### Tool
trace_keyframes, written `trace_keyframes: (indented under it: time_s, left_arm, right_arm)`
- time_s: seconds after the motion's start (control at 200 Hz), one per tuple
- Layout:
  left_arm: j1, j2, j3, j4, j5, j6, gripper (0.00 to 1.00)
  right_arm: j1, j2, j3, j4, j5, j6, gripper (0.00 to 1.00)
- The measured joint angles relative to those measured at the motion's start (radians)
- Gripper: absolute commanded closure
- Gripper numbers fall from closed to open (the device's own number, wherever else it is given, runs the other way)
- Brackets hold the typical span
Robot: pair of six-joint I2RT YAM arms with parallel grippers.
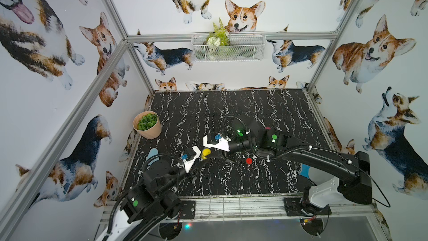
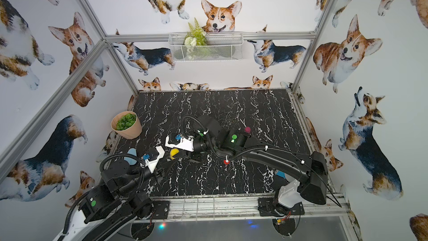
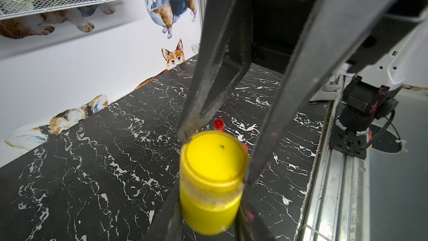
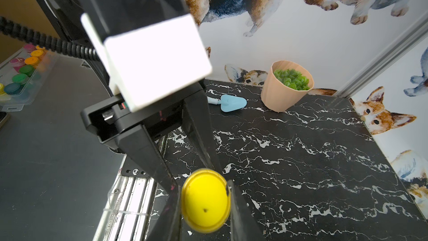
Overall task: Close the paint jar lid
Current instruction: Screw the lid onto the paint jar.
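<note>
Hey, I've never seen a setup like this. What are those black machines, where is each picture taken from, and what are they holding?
These are two robot arms mounted at the front edge of a black marble table. Each arm ends in a two-fingered gripper.

The two wide pictures come from one camera head looking down on the whole scene. The two close-ups come from cameras on the arms' wrists.

The left gripper is shut on the body of a small yellow paint jar. The right gripper is shut on its lid.

Also on the table:
- a red paint jar
- a pink jar, partly hidden by the right arm
- a plant pot with green leaves
- a blue trowel
</note>
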Motion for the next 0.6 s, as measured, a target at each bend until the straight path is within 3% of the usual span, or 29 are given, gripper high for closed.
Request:
trace_keyframes:
  time_s: [0.601]
  left_arm:
    - [0.001, -0.025, -0.002, -0.042, -0.063, 0.005, 0.74]
  right_arm:
    - [0.046, 0.019, -0.021, 0.061, 0.123, 0.09, 0.74]
